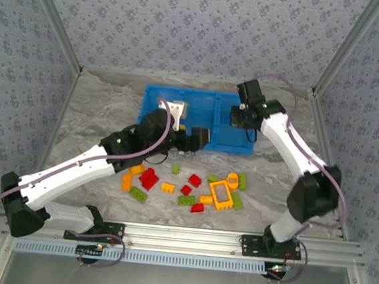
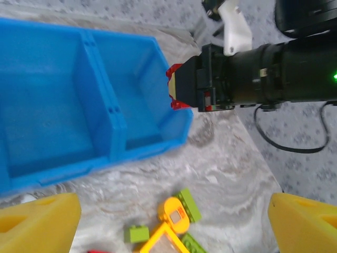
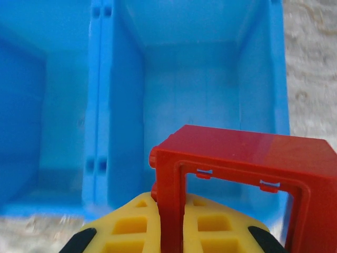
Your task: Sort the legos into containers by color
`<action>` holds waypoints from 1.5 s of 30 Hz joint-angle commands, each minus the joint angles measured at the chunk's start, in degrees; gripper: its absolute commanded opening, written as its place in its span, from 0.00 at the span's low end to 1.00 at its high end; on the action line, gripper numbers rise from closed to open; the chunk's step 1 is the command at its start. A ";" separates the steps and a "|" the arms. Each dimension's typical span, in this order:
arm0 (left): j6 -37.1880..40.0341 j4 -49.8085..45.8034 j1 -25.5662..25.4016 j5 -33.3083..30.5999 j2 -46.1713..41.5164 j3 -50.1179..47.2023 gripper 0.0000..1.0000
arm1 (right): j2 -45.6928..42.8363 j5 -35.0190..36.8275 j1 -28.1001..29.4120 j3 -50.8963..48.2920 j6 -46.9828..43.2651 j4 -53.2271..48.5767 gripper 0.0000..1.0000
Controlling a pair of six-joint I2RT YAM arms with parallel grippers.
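Observation:
My right gripper (image 3: 171, 224) is shut on one side of a red open frame (image 3: 237, 153), which hangs over the right compartment (image 3: 195, 79) of the blue bin (image 1: 155, 97). In the left wrist view the same red frame (image 2: 175, 87) sits just past the bin's right end wall. My left gripper (image 2: 171, 221) is open, with nothing between its yellow fingers (image 2: 37, 224). It hovers over the table in front of the bin (image 2: 158, 137). Loose red, yellow-orange and green legos (image 1: 185, 185) lie on the table in front of the bin, among them a yellow frame (image 1: 221, 193).
The marbled table (image 1: 91, 112) is closed in by patterned walls and a metal rail (image 1: 187, 236) along the near edge. In the left wrist view a round orange piece (image 2: 175, 215) and green bricks (image 2: 138, 233) lie under the left gripper.

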 commanded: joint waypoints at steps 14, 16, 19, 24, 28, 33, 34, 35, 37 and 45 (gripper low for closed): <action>3.05 2.82 6.27 4.68 7.36 4.58 0.92 | 28.51 -7.77 -6.11 23.44 -6.87 -2.48 0.07; 3.06 3.10 6.24 4.93 7.70 4.62 0.92 | 29.90 -8.82 -6.20 24.36 -7.03 -2.51 0.07; 2.92 3.28 6.34 5.24 7.94 4.34 0.92 | 31.46 -9.43 -6.42 24.94 -7.21 -2.01 0.07; 2.87 3.34 6.31 5.50 7.44 3.68 0.92 | 32.90 -9.90 -7.80 25.48 -7.60 -1.58 0.08; 3.02 3.30 6.36 5.44 6.96 3.22 0.92 | 34.10 -10.24 -8.07 26.31 -8.84 -2.17 0.09; 2.90 3.34 6.33 5.68 6.78 3.15 0.92 | 35.08 -9.01 -8.15 27.26 -9.58 -2.89 0.11; 2.90 3.26 6.30 5.76 6.80 3.13 0.92 | 35.33 -9.07 -8.18 27.55 -9.71 -3.10 0.12; 2.93 3.27 6.32 5.84 6.72 3.03 0.92 | 35.60 -9.05 -8.10 28.03 -9.76 -3.31 0.15; 2.89 3.28 6.31 5.84 6.53 2.85 0.92 | 36.07 -8.92 -8.07 28.95 -9.96 -4.01 0.18; 2.89 2.93 6.32 5.94 5.58 2.34 0.92 | 35.89 -6.80 -7.41 30.36 -10.21 -5.25 0.22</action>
